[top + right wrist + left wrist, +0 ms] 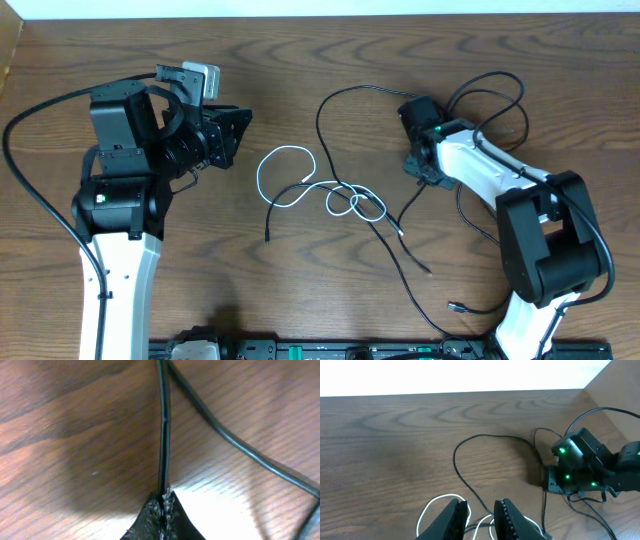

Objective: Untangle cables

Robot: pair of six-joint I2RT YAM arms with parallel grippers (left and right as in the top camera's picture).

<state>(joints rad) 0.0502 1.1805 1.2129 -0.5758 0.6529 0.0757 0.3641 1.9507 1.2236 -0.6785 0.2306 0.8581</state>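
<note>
Barely begun: the cables are lying knotted mid-frame on the bench. The right gripper is pinching one black cable; the left gripper is hanging slightly parted, empty.

Wooden table; black and white cables on it

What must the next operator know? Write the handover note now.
Left gripper: open, empty, beside the thin white cable.
Right gripper: shut on a thin black cable.
Cables: the white and black cords cross in a tangle mid-way across the brown wooden table.
Done: nothing separated yet.
Left: draw the black cords out of the white loops.
</note>
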